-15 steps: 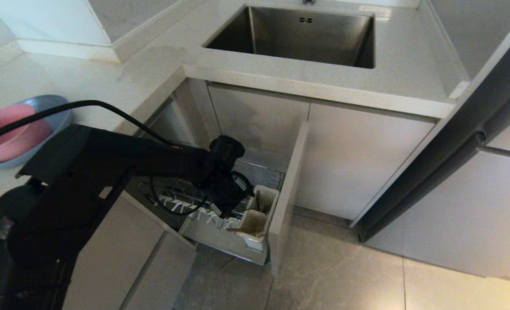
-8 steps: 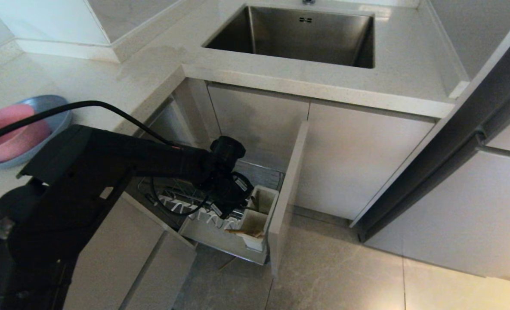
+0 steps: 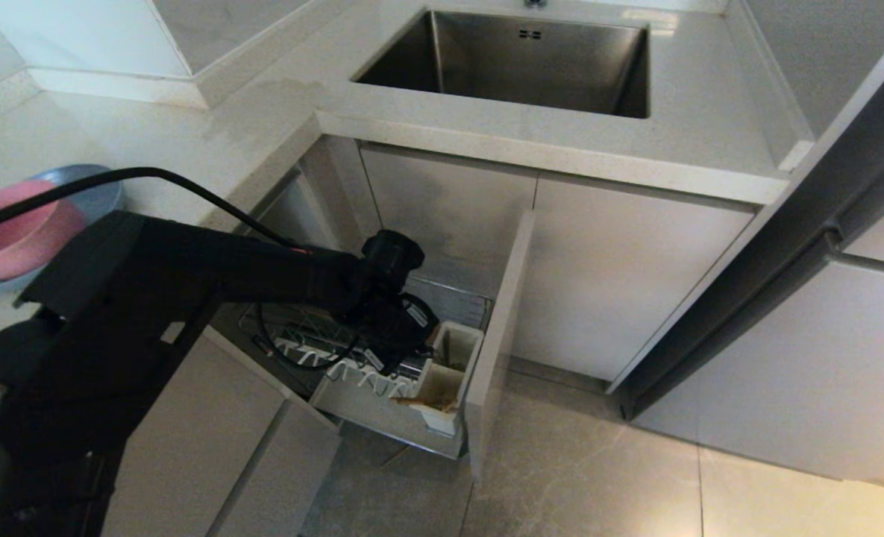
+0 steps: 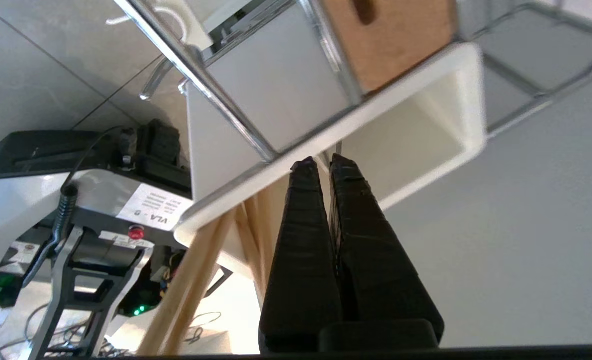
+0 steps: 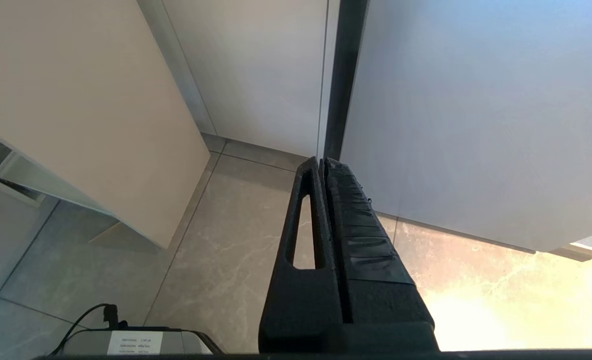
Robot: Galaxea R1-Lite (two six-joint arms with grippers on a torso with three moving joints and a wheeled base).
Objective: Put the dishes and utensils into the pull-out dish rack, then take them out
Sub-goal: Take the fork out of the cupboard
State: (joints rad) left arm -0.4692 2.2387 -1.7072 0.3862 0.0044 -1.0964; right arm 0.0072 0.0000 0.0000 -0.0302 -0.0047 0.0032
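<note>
Two dishes can be counted at the far left edge of the head view: one matte pink bowl (image 3: 16,235) sat inside one flat light-blue plate (image 3: 102,195), both round and plastic-looking, resting on the pale stone tabletop (image 3: 210,142). One steel sink (image 3: 516,60) is sunk into that tabletop at top centre.

The pull-out dish rack (image 3: 371,373) is found low in the middle of the frame, pulled out from under the tabletop: chrome wire basket, a row of white plastic prongs (image 3: 322,359), a squarish white utensil cup (image 3: 449,365) and a flat beige front panel (image 3: 497,335). Light wooden chopsticks (image 3: 425,403) are seen lying in the cup's near compartment; the exact count can't be made out there. In the left wrist view two pale wooden sticks (image 4: 191,285) are seen slanting out below the cup's rim, beside a brown wooden strip (image 4: 395,40).

The left pincer (image 4: 324,162) is held at the rim of the cup, its two black ribbed fingers pressed almost together, with what looks like a thin silver stem (image 4: 337,148) pinched at the tips; what it is can't be told.

The right pincer (image 5: 320,162) is hung over the tiled floor (image 5: 216,250), fully closed on nothing.
</note>
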